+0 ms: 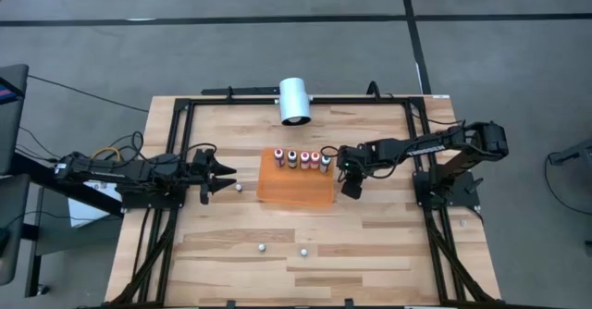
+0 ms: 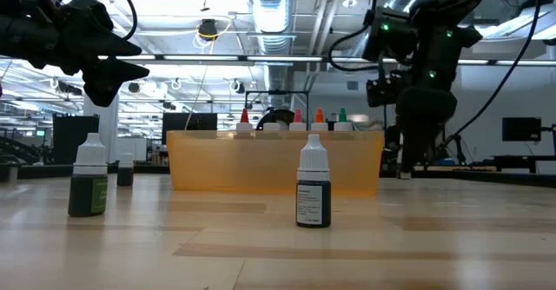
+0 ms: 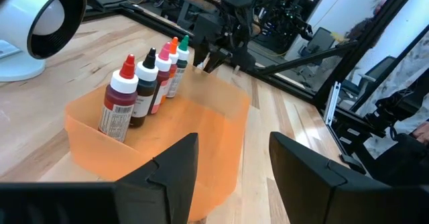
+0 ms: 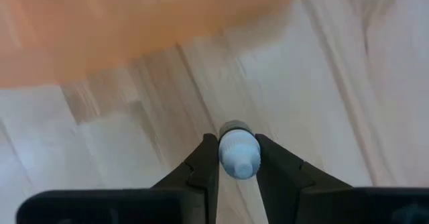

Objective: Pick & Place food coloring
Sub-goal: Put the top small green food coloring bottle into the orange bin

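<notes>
The right gripper (image 1: 352, 189) clasps a small white-capped bottle (image 4: 239, 155) upright, just off the orange tray (image 1: 296, 190) at its 3 o'clock side. The tray lies at the gripper's 9 o'clock, five bottles (image 1: 302, 158) lining its far wall. The left gripper (image 1: 225, 174) waits with fingers apart at the tray's 9 o'clock.

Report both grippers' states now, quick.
Left gripper: open, holding nothing, left of the orange tray.
Right gripper: shut on a small bottle, right of the tray.

The wooden table (image 1: 370, 244) carries an orange tray (image 1: 294, 189) and a white cylinder (image 1: 295, 101).
</notes>
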You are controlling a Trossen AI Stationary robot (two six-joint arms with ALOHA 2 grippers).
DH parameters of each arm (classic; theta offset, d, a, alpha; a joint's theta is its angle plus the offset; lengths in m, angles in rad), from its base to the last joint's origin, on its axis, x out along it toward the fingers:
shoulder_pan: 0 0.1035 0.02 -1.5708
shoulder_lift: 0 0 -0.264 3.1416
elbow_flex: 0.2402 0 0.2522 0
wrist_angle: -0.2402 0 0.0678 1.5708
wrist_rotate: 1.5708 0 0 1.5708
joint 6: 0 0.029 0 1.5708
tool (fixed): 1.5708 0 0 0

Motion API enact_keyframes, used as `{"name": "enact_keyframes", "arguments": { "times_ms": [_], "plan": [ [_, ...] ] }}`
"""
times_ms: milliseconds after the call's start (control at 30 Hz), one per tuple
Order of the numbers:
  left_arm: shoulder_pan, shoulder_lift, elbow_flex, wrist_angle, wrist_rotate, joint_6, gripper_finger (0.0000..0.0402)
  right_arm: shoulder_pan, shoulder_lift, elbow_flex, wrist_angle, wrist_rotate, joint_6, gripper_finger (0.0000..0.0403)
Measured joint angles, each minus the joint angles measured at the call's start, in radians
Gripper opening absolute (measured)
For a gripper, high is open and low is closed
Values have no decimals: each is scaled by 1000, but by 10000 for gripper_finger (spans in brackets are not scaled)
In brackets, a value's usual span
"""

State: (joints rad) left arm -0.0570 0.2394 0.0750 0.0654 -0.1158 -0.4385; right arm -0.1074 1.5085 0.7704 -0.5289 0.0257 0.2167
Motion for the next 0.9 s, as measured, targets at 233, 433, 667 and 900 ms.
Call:
{"name": "enact_keyframes", "arguments": {
  "times_ms": [233, 433, 667, 900],
  "plan": [
    [0, 0, 0, 0, 0, 0, 176, 0, 0, 78, -119, 4, -15, 73],
    [0, 0, 0, 0, 0, 0, 176, 21, 0, 183, -242, 2, -41, 73],
    [0, 0, 0, 0, 1, 0, 176, 90, 0, 360, -358, -1, -69, 75],
    [0, 0, 0, 0, 1, 7, 176, 167, 0, 499, -357, 1, -59, 75]
  ]
}}
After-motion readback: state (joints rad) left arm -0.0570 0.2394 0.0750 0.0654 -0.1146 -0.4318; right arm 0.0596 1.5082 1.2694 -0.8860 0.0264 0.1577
